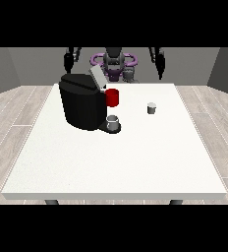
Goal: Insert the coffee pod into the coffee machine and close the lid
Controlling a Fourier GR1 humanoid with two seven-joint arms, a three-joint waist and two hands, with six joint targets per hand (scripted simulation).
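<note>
Coffee pod (152, 108) stands alone on the white table (135, 162), toward the far right part of it, nearer to the far edge than to the near edge and well apart from the coffee machine (81, 101). It is a small grey cup shape, and I judge it light, stiff and rather smooth, so it can tip or slide when fingers touch it; the best hold seems to be a pinch on its sides from above, just under the rim. The black machine stands near the far left part of the table, and its lid (97, 78) is tilted up, so the opening seems ready. A red part (112, 97) shows at the side of the machine that faces the pod, and a grey cup (113, 121) sits on the base below it. Nothing lies between the pod and the machine, but the raised lid and the red part are close to the way of insertion. The hand at the view's left (68, 60) and the hand at the view's right (160, 64) both hang above the far edge, holding nothing; I cannot tell how their fingers lie.
</note>
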